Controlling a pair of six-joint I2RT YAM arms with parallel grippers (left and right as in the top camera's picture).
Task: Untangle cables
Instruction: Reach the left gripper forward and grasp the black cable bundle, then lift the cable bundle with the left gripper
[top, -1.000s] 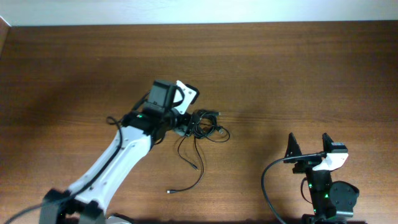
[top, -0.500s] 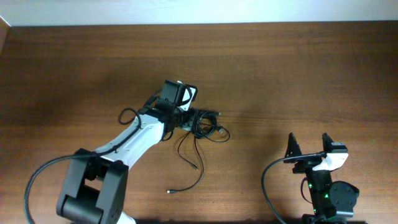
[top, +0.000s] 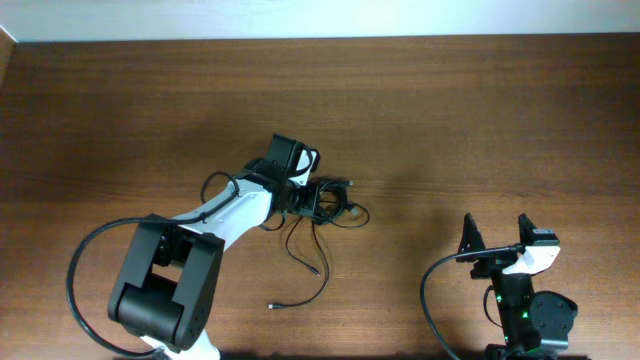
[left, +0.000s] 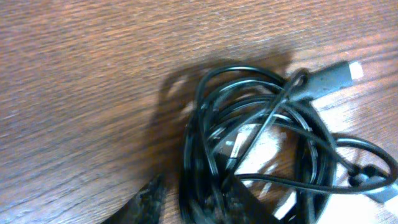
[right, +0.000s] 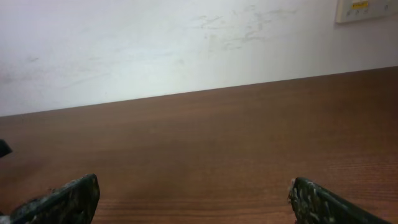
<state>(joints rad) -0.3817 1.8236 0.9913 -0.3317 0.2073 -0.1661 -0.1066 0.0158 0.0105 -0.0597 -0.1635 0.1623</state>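
The cables (top: 335, 208) are thin black cords bunched in a knot at the table's middle, with two strands trailing toward the front to small plugs (top: 272, 307). My left gripper (top: 306, 196) is down at the left side of the bunch. In the left wrist view the cables (left: 261, 124) fill the lower right of the frame as tangled loops with a plug end (left: 339, 73) at the upper right. The left fingers (left: 196, 202) are narrowly set with strands of the bunch between them. My right gripper (top: 495, 235) sits at the front right, wide open and empty (right: 196, 199), far from the cables.
The brown wooden table (top: 480, 120) carries nothing else. A white wall (right: 186, 43) stands behind the far edge. The left arm's own thick black cable (top: 215, 185) loops beside its wrist.
The left arm has folded in and its wrist has shifted right and lower onto the cable bunch. The cables and the right arm have not moved.
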